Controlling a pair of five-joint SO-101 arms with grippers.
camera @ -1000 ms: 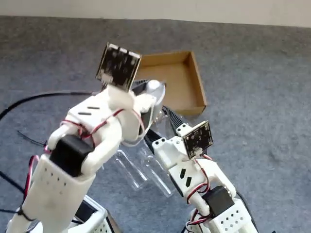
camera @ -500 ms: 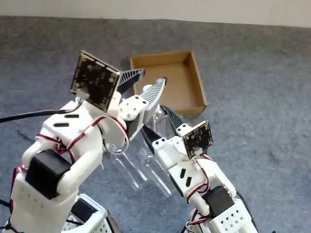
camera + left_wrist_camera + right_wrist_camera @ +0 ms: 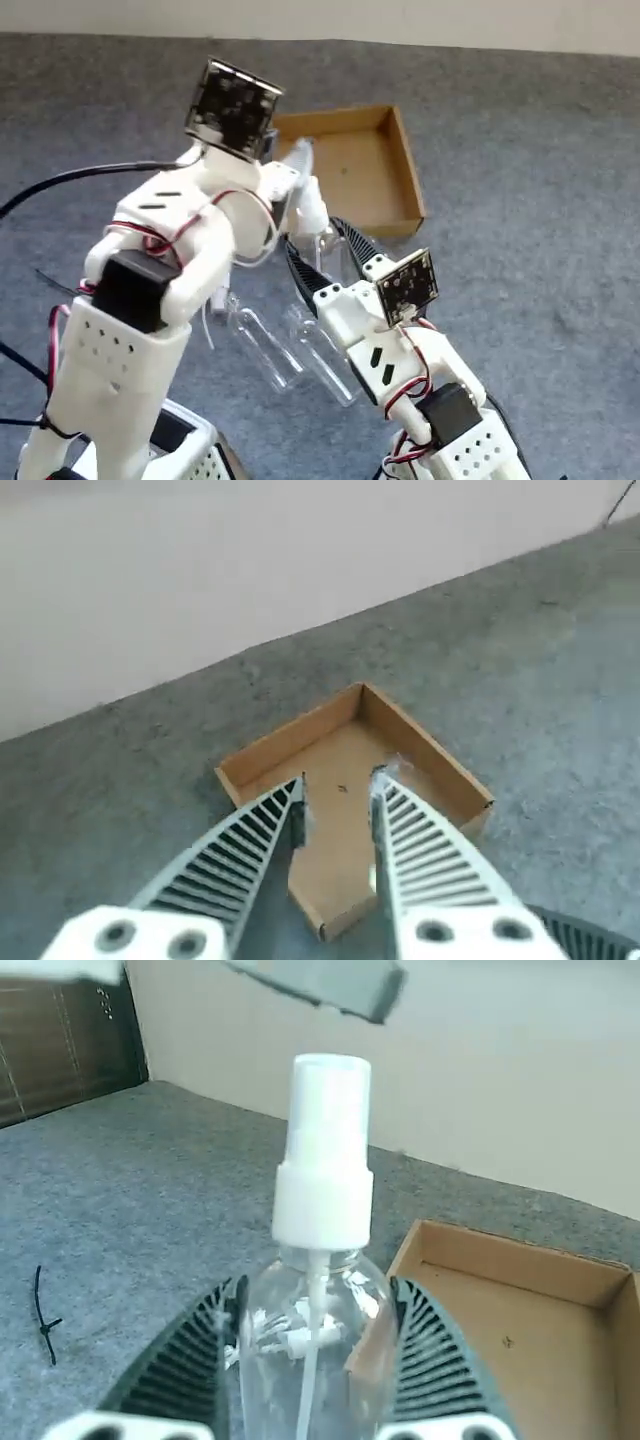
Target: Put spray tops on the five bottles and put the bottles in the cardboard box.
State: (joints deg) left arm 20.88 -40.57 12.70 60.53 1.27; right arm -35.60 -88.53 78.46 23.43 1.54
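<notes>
A clear bottle (image 3: 312, 1360) with a white spray top (image 3: 322, 1160) stands upright, clamped between the closed jaws of the right gripper (image 3: 315, 1300). In the high view the cardboard box (image 3: 405, 170) sits at its 1 o'clock, and two lying bottles (image 3: 265, 345) rest on the table at 7 o'clock. The left gripper (image 3: 338, 780) hangs near the spray top, jaws parted and holding nothing.

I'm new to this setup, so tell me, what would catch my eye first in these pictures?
A clear bottle with a white spray top stands upright in the right pincer, which is shut on its body. Beyond it lies the cardboard box, and the left pincer hangs open in the air, pointing toward that box.
</notes>
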